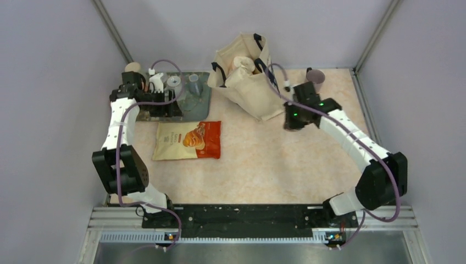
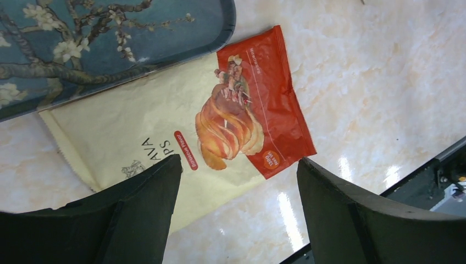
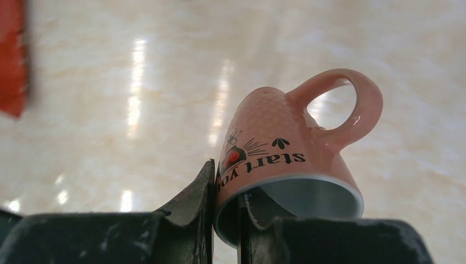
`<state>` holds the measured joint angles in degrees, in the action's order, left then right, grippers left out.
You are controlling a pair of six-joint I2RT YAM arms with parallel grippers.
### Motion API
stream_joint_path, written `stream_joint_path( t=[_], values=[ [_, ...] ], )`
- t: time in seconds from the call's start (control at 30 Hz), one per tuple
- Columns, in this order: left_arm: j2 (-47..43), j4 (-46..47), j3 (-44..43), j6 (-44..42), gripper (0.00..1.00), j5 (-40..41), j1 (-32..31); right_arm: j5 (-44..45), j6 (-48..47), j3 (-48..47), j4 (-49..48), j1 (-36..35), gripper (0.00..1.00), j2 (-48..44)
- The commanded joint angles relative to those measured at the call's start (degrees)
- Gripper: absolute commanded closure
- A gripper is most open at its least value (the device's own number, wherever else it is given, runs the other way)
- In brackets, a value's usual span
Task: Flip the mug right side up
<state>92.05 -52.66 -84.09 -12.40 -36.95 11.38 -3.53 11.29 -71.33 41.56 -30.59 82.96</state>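
Note:
A pink mug (image 3: 280, 143) with black lettering and a red heart is tilted, its open mouth towards the wrist camera, its base pointing away at the table and its handle up to the right. My right gripper (image 3: 226, 184) is shut on its rim, one finger outside the wall and one inside. In the top view the right gripper (image 1: 291, 118) hangs right of the middle of the table, and the mug is hidden under it. My left gripper (image 2: 239, 159) is open with nothing between its fingers. It hovers over the far edge of a crisp bag, by the tray at the back left (image 1: 165, 109).
A cream-and-red crisp bag (image 1: 187, 140) lies flat left of centre. Behind it a dark floral tray (image 1: 202, 107) carries clear cups and small items. A canvas tote bag (image 1: 247, 77) stands at the back centre, with a mauve cup (image 1: 315, 77) at the back right. Walls close in three sides.

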Motion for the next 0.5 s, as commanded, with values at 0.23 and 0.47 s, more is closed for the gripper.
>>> stream_joint_path(
  t=[0.23,0.47],
  values=[
    [-4.49,-1.78,1.75,-4.64,0.18,4.53,-0.04,3.25,-5.77,-11.72,4.93,30.23,1.00,15.99],
    [-4.78,-2.00,2.83,-6.15,0.19,5.81,-0.04,3.27,-3.78,-28.80,6.88,36.60,1.00,34.02]
  ],
)
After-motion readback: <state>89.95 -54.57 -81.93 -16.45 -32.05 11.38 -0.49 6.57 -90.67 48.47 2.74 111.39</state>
